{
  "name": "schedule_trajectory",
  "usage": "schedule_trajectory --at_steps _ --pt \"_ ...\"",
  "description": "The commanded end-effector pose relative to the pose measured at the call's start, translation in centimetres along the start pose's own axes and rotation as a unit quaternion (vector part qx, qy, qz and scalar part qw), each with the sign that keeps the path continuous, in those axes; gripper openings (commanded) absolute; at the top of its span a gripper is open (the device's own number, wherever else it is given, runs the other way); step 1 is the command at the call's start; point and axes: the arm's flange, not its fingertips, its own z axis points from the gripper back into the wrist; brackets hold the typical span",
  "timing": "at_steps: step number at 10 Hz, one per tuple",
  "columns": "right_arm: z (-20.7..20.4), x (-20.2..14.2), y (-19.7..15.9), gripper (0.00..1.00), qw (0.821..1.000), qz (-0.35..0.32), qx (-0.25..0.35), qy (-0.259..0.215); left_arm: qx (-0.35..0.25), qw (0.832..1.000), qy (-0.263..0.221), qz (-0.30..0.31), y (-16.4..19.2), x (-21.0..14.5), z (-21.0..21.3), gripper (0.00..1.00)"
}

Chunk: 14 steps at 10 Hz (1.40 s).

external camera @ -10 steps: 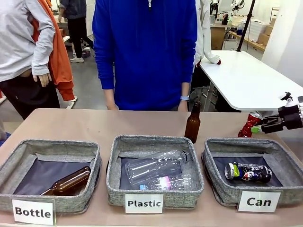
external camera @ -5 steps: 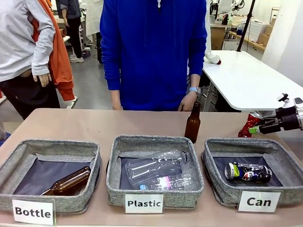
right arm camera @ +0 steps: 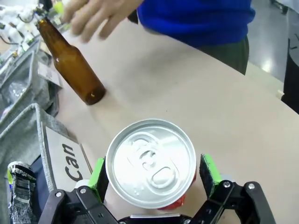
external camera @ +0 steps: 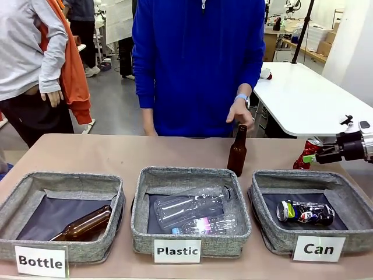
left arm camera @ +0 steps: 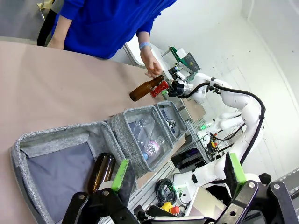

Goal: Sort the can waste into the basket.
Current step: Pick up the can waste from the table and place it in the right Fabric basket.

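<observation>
A red can (external camera: 307,151) stands upright on the table behind the basket (external camera: 349,195) labelled "Can". My right gripper (external camera: 310,157) is open around it. In the right wrist view the can's silver top (right arm camera: 150,163) sits between the green pads (right arm camera: 208,173), and the gripper (right arm camera: 153,176) is not clamped on it. A dark blue and silver can (external camera: 305,212) lies on its side inside the basket. My left gripper (left arm camera: 177,172) hangs open and empty out of the front view.
A brown glass bottle (external camera: 237,150) stands behind the "Plastic" basket (external camera: 143,219), with the person's hand (external camera: 240,111) just above its neck. Clear plastic bottles lie in that basket. Another brown bottle (external camera: 81,224) lies in the "Bottle" basket (external camera: 11,204).
The person's hand has come forward over the standing brown bottle. My right gripper has edged a little closer around the red can, still open.
</observation>
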Motion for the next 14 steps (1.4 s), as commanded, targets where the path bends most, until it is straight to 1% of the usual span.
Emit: schedule_trajectory --at_steps 1,2,4,5,6,7,8,10,11,12,14 --pt "-0.4 0.2 -0.7 1.0 0.999 0.017 0.003 -0.036 -0.002 1.0 0.006 0.002 -0.4 0.1 0.3 1.0" --pt "-0.5 0.2 -0.7 1.0 0.999 0.018 0.002 -0.048 -0.002 1.0 0.006 0.002 -0.4 0.1 0.3 1.0" --pt "-0.6 0.1 -0.8 1.0 0.998 0.015 0.005 -0.057 -0.002 1.0 0.006 0.002 -0.4 0.1 0.3 1.0" --pt "-0.5 0.1 -0.9 0.77 0.998 0.009 0.013 -0.054 -0.002 1.0 0.006 0.002 -0.4 0.1 0.3 1.0" --pt "-0.5 0.0 -0.9 0.4 0.998 0.003 0.018 -0.053 -0.002 1.0 0.006 0.002 -0.4 0.1 0.3 1.0" --pt "-0.5 -0.1 -1.1 0.17 0.998 -0.002 0.019 -0.054 -0.002 1.0 0.006 0.002 -0.4 0.1 0.3 1.0" --pt "-0.5 -0.1 -1.3 0.0 0.998 -0.003 0.02 -0.055 -0.002 1.0 0.006 0.002 -0.4 0.1 0.3 1.0" --pt "-0.4 -0.1 -1.3 0.0 0.998 -0.001 0.021 -0.055 -0.002 1.0 0.006 0.002 -0.4 0.1 0.3 1.0" --pt "-0.2 -0.1 -1.2 0.03 0.998 0.003 0.021 -0.057 -0.002 1.0 0.006 0.002 -0.4 0.1 0.3 1.0" --pt "0.1 0.1 -0.9 0.0 0.998 0.009 0.019 -0.06 -0.002 1.0 0.006 0.002 -0.4 0.1 0.3 1.0" --pt "1.3 1.1 0.3 0.0 0.997 0.038 0.008 -0.069 -0.002 1.0 0.006 0.002 -0.4 0.1 0.3 1.0"
